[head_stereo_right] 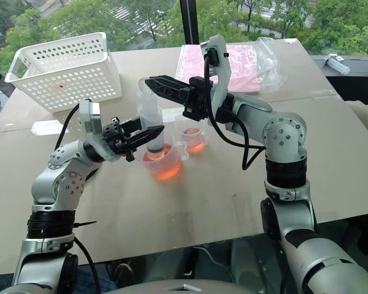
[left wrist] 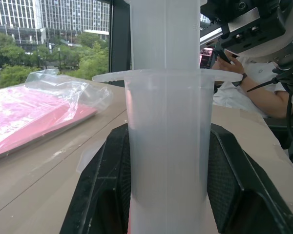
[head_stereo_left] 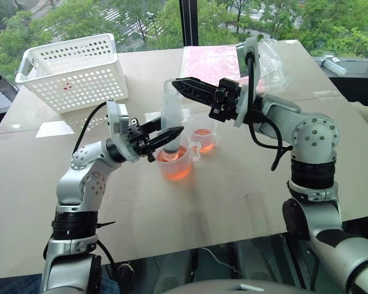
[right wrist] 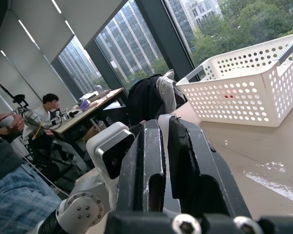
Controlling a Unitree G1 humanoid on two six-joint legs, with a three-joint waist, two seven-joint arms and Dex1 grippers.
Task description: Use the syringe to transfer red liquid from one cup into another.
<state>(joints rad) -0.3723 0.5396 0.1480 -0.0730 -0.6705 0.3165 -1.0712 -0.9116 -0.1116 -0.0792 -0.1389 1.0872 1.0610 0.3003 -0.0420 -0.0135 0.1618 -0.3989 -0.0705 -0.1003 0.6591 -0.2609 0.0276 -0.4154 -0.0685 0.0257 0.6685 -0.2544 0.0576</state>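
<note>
Jaws: left gripper [head_stereo_left: 169,136] clamped on syringe [head_stereo_left: 172,116] barrel below its flange; right gripper [head_stereo_left: 179,84] pinched shut at plunger top. Syringe upright, tip in larger measuring cup [head_stereo_left: 175,162] of red liquid [head_stereo_left: 176,169], mid-table [head_stereo_left: 233,190]; smaller cup [head_stereo_left: 204,139] just beside. Clear smooth plastic, stiff, light, prob. slippery; judged best held at barrel under flange.
</note>
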